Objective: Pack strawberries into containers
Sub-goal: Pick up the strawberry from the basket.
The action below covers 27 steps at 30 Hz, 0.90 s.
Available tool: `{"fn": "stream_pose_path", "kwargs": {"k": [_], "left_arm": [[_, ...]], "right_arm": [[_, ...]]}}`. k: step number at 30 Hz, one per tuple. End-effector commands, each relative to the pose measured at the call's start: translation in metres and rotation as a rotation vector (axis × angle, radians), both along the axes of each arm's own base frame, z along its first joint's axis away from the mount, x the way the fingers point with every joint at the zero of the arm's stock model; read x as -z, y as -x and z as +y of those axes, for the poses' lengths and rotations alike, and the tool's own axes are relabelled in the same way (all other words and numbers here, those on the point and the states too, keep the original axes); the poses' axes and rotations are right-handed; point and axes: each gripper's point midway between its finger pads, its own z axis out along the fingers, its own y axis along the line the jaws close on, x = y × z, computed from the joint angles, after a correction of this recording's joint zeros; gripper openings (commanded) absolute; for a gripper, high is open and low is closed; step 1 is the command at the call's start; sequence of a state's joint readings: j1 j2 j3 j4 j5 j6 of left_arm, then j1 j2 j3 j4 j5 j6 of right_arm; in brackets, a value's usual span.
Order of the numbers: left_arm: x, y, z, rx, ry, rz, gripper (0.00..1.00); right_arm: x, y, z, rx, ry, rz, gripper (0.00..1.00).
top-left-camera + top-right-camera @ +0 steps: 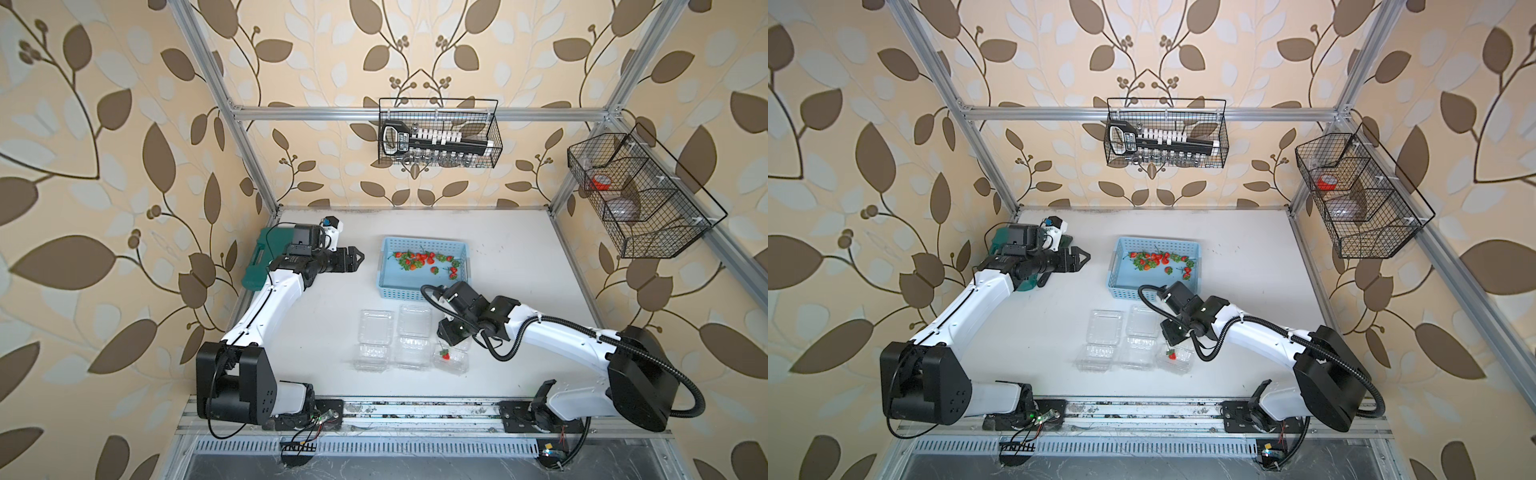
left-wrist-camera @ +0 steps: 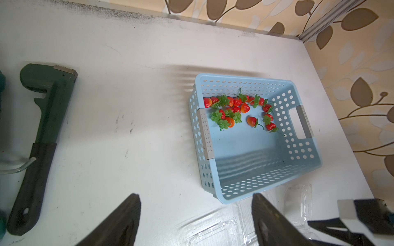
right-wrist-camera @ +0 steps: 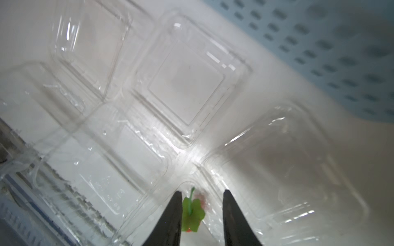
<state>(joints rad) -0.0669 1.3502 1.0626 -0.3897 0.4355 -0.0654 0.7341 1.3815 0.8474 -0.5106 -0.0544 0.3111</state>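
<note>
Open table [image 1: 324, 299] between blue basket [image 1: 399, 293], green case [image 1: 253, 266]; containers [image 1: 413, 332] packed together.
</note>
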Motion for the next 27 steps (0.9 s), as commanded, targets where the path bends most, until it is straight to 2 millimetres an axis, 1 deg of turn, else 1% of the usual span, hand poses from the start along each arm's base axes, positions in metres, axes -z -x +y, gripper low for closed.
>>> {"fn": "stream_pose_path", "kwargs": {"k": [1,3,6,8,10,12,16,19,24,27], "left_arm": [[-0.021,-0.005,-0.003,0.019,-0.011,-0.066,0.83],[-0.019,-0.005,-0.003,0.019,-0.012,-0.062,0.83],[-0.017,-0.006,-0.003,0.017,-0.014,-0.056,0.83],[-0.015,-0.006,-0.004,0.021,-0.011,-0.05,0.83],[-0.014,-0.007,-0.003,0.019,-0.015,-0.048,0.83],[-0.014,-0.007,-0.002,0.016,-0.023,-0.05,0.83],[-0.013,-0.007,-0.003,0.019,-0.019,-0.049,0.83],[-0.013,-0.007,-0.004,0.022,-0.017,-0.048,0.83],[-0.012,-0.007,-0.004,0.022,-0.017,-0.046,0.83],[-0.012,-0.007,-0.004,0.023,-0.017,-0.046,0.83]], "right_arm": [[-0.034,-0.047,-0.019,0.085,-0.013,-0.123,0.33],[-0.046,-0.077,-0.024,0.119,-0.012,-0.168,0.33],[-0.051,-0.122,-0.034,0.16,0.038,-0.21,0.33],[-0.051,-0.152,-0.041,0.193,0.064,-0.225,0.33],[-0.048,-0.176,-0.039,0.184,0.085,-0.225,0.33],[-0.039,-0.198,-0.035,0.166,0.121,-0.222,0.33],[-0.021,-0.226,-0.03,0.167,0.125,-0.192,0.33],[-0.008,-0.242,-0.026,0.184,0.071,-0.163,0.33],[0.003,-0.26,-0.021,0.255,-0.066,-0.135,0.33],[0.005,-0.266,-0.015,0.271,-0.137,-0.132,0.33]]}}
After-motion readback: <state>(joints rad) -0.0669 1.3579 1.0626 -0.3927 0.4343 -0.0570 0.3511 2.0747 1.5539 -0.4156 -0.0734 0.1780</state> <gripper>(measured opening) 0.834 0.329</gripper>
